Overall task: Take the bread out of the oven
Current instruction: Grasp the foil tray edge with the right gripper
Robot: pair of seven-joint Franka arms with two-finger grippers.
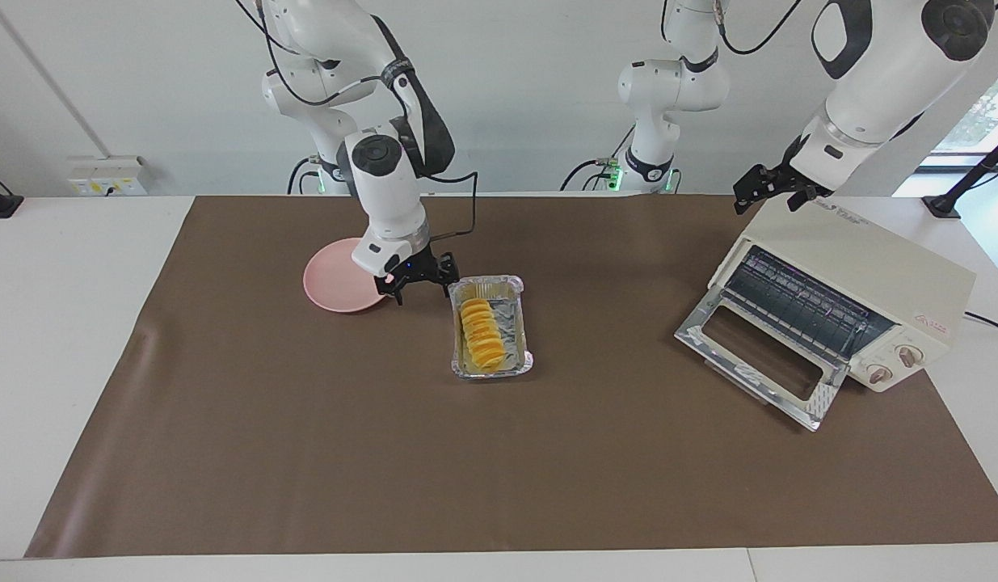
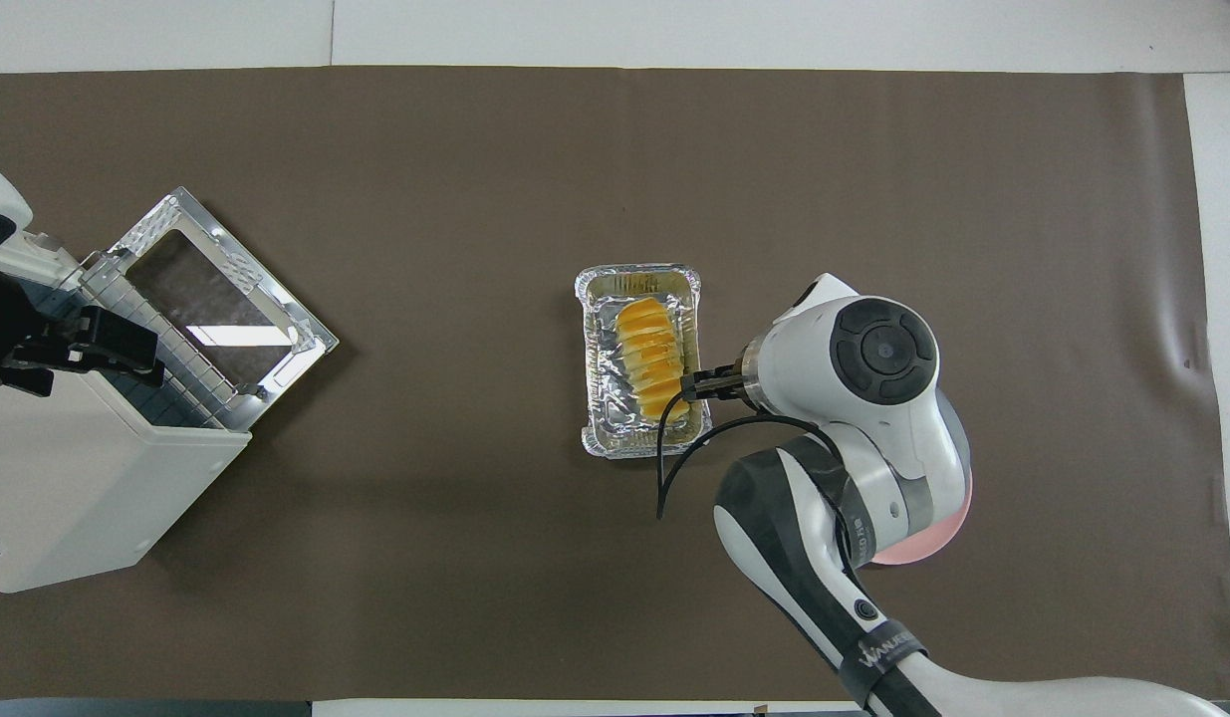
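The bread (image 1: 480, 335) (image 2: 652, 358), an orange-yellow ridged loaf, lies in a crinkled foil tray (image 1: 490, 283) (image 2: 634, 277) mid-table, outside the oven. The cream oven (image 1: 862, 259) (image 2: 77, 478) stands at the left arm's end, its glass door (image 1: 761, 356) (image 2: 216, 289) dropped open and its wire rack bare. My right gripper (image 1: 426, 289) (image 2: 699, 383) hangs open and empty, low over the mat between the pink plate and the tray's nearer end. My left gripper (image 1: 769, 198) (image 2: 92, 349) is open over the oven's top.
A round pink plate (image 1: 333, 287) (image 2: 923, 543) lies beside the tray, toward the right arm's end and nearer the robots, partly hidden by the right arm in the overhead view. A brown mat (image 1: 305, 453) covers the table.
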